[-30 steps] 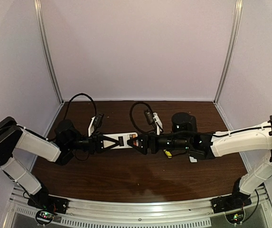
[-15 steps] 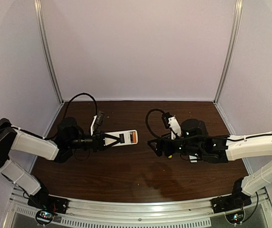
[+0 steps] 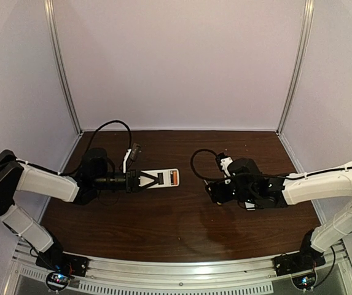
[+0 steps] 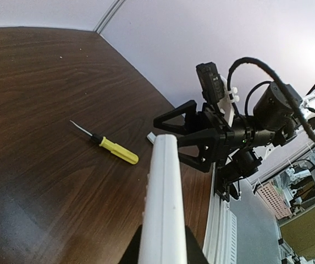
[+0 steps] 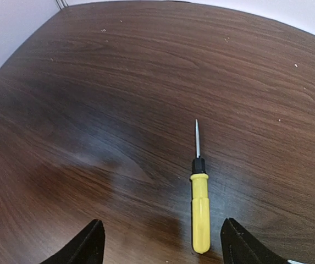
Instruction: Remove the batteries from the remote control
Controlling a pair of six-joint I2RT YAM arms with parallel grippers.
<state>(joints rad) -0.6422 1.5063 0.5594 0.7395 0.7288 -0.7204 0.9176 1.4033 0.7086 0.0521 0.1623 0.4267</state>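
My left gripper is shut on the white remote control and holds it above the table, pointing right. An orange battery shows in the open end of the remote. In the left wrist view the remote control runs edge-on out of my left gripper. My right gripper hangs open to the right of the remote, apart from it. In the right wrist view my right gripper is low over the table with the yellow-handled screwdriver lying between its fingers, untouched.
The screwdriver lies on the dark wooden table, tip pointing left. A small white cover piece rests beside it, under the right arm. White walls with metal posts close the back and sides. A rail runs along the near edge.
My right gripper has drawn back from the remote's end to the right and dropped over the screwdriver. The left gripper keeps its hold on the remote and has shifted slightly.
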